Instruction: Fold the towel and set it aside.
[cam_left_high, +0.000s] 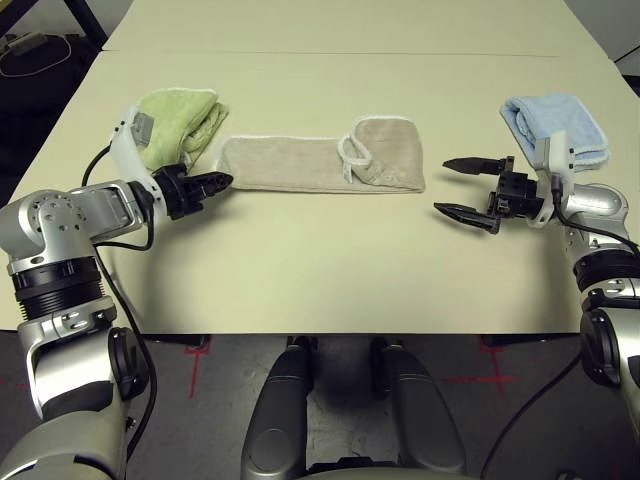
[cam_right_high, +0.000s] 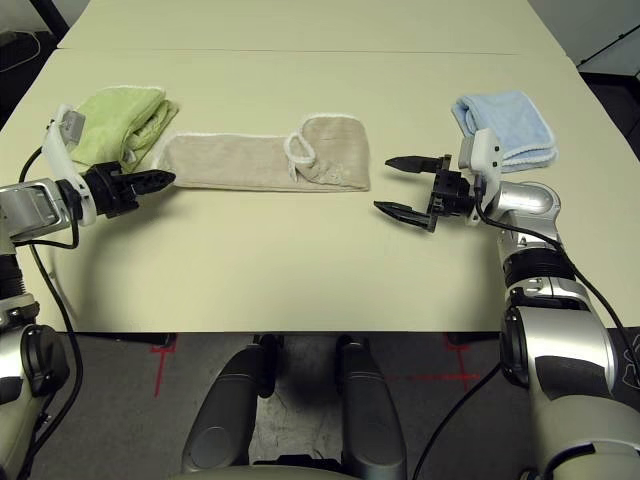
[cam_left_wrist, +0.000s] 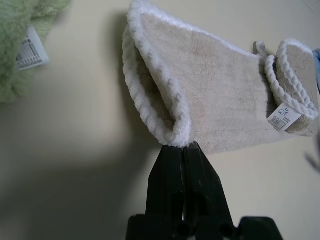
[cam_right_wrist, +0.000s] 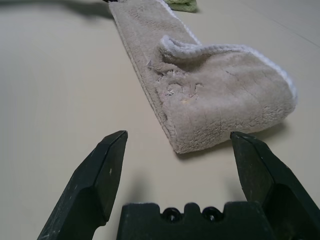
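Right gripper (cam_left_high: 441, 186) stands with its two fingers wide apart, just beside the right end of the beige terry washcloth, with nothing between them. Left gripper (cam_left_high: 230, 181) has its fingers together at the near left corner and touches it; some cloth is pinched there. The beige terry washcloth (cam_left_high: 280, 165) lies on the surface (cam_left_high: 330, 270) between the grippers, as a long strip, its right end turned back upon it. White edging borders it, and near this turned part is a small white tag (cam_left_wrist: 283, 117). Farther out rest the light blue folded towel (cam_left_high: 560, 120), on the right, and the light green folded towel (cam_left_high: 175, 115), on the left. I judge that folding is in hand, with the strip made but the last folds not complete. Next, the flap should be laid flat and the strip folded shorter, before setting it aside.
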